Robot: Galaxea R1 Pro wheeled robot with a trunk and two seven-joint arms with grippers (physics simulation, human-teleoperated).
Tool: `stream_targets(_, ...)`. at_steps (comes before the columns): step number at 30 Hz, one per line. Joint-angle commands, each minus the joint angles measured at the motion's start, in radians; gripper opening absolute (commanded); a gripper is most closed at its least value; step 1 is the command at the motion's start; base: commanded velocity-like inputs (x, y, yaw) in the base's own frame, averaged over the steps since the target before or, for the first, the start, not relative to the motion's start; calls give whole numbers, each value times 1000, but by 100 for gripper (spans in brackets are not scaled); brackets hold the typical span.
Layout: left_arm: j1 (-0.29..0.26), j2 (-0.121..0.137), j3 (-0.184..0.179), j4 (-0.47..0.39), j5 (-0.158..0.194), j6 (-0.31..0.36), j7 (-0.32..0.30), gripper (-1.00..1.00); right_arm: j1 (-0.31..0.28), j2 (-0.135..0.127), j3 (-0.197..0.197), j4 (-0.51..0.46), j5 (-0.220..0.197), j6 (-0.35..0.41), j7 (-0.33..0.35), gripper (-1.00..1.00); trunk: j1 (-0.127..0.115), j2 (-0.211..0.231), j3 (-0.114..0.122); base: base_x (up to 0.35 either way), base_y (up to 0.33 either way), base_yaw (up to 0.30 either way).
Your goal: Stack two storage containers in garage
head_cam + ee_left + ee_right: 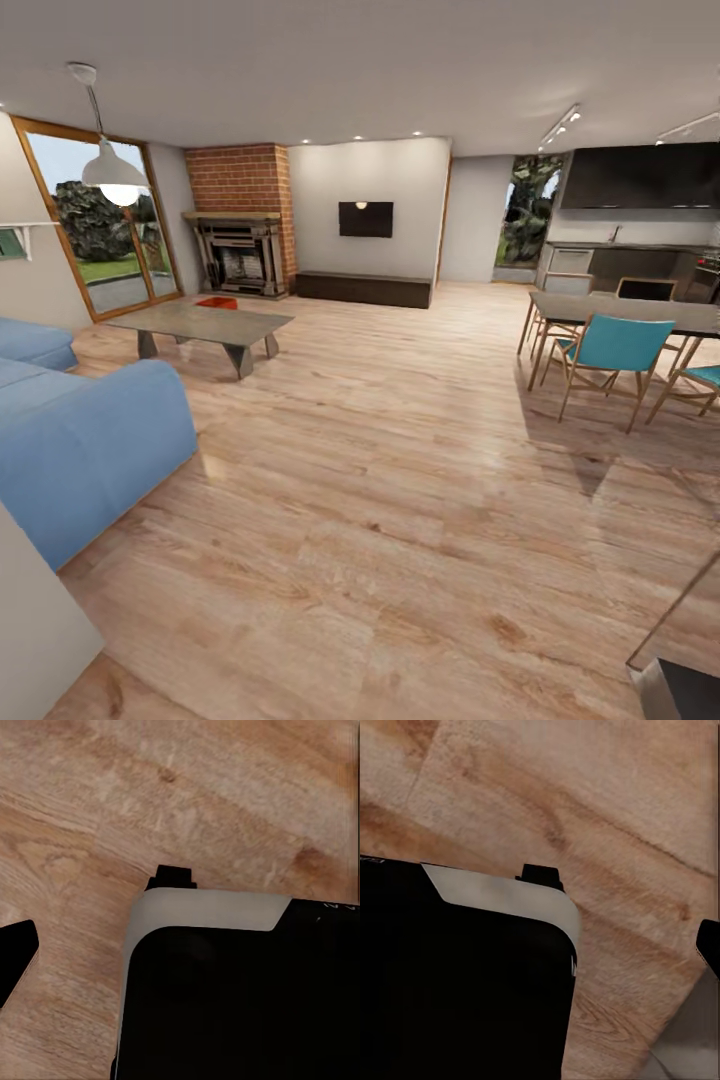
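you're in the living room, wood floor (400, 480) ahead. one orange-red bin (217, 302) sits on the floor behind the coffee table (200, 325), in front of the brick fireplace (240, 250), well apart from you. sofa (80, 440) at left, dining table (640, 312) w/ teal chairs at right. wrist cams look down at planks and the robot's black base (240, 997); can't tell either gripper's jaw state.
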State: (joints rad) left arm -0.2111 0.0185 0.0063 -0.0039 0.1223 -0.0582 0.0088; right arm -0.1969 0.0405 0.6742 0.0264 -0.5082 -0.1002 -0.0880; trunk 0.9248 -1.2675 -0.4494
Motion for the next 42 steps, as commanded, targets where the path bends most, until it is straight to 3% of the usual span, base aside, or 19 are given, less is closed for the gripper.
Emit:
stream_targets(1,-1,0,0,1,8,-3,0,100,-1,1,8,3,-9,-5,-1,100,1,0,-1,321,0,-26)
stream_targets(42,-1,0,0,1,8,-3,0,100,-1,1,8,3,-3,-5,-1,100,1,0,-1,321,0,-1)
